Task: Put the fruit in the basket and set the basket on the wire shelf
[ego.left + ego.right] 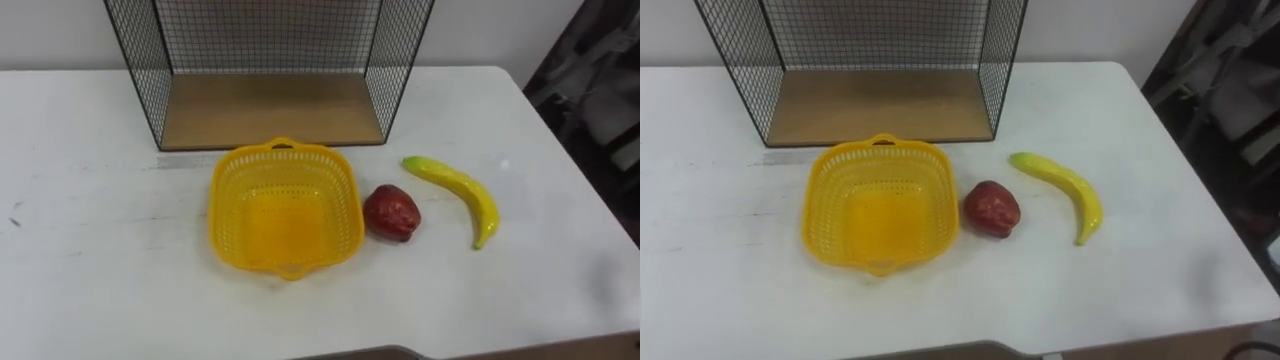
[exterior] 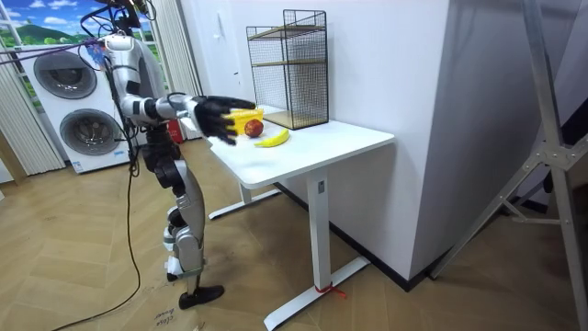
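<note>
Yellow basket (image 1: 219,214) sits upright on the white table (image 1: 90,260), mesh walls, a handle nub at front & back rim, nothing inside.

Red fruit (image 1: 391,213) lies on the tabletop just beside the basket's right wall, close to touching or touching; can't tell which. Banana (image 1: 461,189) lies further right of the basket, beyond the red fruit & apart from it. Its greenish stem end points back-left, its tip twd the front.

Wire shelf (image 1: 270,108) stands directly behind the basket, open side facing it. The wooden bottom board is bare, w/ black grid walls at left, right & back. The basket's back rim sits near the board's front edge, not on it.

Room view: robot stands on the wood floor at the table edge on the basket's near side, body upright, one arm stretched level twd the basket. By its body that's the right hand (image 2: 219,117), dark, hanging above the table edge & overlapping the basket from this angle. Fingers look stretched out & loose, grasping nothing. The shelf rises as a tall multi-tier rack behind the basket, against the wall. Both fruits are outside the basket, & the basket is off the shelf.
</note>
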`<state>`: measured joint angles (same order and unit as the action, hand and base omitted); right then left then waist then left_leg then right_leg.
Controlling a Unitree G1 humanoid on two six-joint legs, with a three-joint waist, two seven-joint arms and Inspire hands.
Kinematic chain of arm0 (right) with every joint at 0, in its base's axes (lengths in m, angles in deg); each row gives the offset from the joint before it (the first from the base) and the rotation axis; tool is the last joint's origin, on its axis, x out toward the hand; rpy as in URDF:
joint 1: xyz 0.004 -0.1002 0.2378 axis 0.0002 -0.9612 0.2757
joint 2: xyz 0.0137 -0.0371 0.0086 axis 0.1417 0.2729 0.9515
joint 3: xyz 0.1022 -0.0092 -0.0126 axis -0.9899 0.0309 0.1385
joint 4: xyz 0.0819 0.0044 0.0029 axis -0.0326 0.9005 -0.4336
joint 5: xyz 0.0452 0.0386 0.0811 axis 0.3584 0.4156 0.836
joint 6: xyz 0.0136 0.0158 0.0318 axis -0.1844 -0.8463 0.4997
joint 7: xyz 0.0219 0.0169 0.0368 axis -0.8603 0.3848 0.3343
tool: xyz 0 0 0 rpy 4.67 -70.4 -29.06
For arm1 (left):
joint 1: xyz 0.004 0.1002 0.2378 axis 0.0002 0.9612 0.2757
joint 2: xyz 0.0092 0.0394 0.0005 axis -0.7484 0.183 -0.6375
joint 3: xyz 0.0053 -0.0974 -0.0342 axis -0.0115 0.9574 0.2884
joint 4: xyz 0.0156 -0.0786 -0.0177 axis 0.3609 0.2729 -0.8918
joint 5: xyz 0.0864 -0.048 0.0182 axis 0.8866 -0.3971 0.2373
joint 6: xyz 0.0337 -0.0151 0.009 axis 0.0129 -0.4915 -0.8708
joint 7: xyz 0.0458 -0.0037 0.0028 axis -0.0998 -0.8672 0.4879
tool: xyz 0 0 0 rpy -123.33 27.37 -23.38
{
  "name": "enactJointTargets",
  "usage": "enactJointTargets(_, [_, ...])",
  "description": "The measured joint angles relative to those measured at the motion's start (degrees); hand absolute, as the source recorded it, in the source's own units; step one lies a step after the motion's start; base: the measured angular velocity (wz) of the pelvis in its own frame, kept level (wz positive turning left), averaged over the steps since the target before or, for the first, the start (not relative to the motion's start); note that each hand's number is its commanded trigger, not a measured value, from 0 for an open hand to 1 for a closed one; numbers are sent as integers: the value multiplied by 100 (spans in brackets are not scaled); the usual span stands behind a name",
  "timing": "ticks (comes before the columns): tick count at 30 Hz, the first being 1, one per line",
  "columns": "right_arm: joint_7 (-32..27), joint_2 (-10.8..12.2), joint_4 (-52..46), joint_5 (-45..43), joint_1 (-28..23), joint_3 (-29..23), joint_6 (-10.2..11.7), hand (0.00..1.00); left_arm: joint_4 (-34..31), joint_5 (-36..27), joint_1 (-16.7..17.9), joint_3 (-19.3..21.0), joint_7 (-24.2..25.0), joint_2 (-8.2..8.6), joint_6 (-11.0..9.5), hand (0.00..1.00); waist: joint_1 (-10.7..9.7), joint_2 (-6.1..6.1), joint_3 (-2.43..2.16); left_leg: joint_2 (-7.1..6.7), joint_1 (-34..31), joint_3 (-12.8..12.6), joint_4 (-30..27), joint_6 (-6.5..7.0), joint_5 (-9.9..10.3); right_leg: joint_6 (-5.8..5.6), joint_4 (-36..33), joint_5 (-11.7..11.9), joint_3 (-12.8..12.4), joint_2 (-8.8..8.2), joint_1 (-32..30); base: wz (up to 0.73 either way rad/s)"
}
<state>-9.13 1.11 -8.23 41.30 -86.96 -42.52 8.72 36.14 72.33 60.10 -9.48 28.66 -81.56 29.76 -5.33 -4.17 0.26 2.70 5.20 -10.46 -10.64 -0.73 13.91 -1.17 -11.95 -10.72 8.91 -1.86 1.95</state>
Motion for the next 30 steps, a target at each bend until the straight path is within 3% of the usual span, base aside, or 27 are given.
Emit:
enactJointTargets(6, [598,-53,-479,-1087,-1,664,-67,0,20,4,-21,-235,145,-45,19,0,93,78,-13,5,-41,-1,-17,3,-2,4,-74,2,-14,-6,-86,0])
enactJointTargets(10, [1154,-139,-740,-1384,1,988,-98,0,20,16,-28,-288,288,-44,16,0,120,61,-7,5,-47,4,-17,7,-5,10,-76,6,-7,-6,-88,0])
enactJointTargets(12, [1484,-292,-756,-1607,1,1199,-103,0,17,62,-27,-290,332,-58,-1,0,152,14,-13,5,-39,10,-16,8,-6,10,-80,6,-8,-6,-82,0])
enactJointTargets(19, [2367,-381,-758,-1970,1,1412,-110,0,28,61,-14,-356,384,-103,-80,0,283,-167,1,5,52,36,-5,8,-7,13,-56,12,3,-5,-5,0])
enactJointTargets(27, [3372,-382,-730,-2439,2,1801,-112,0,38,56,-18,-560,413,-116,-114,0,369,-129,-4,8,58,64,-20,8,-7,16,-57,24,22,-6,51,1])
enactJointTargets(30, [3646,-384,-729,-2483,2,1802,-112,0,39,55,-12,-554,507,-121,-157,0,401,-91,24,6,115,127,-13,8,-7,16,-52,24,65,-10,127,9])
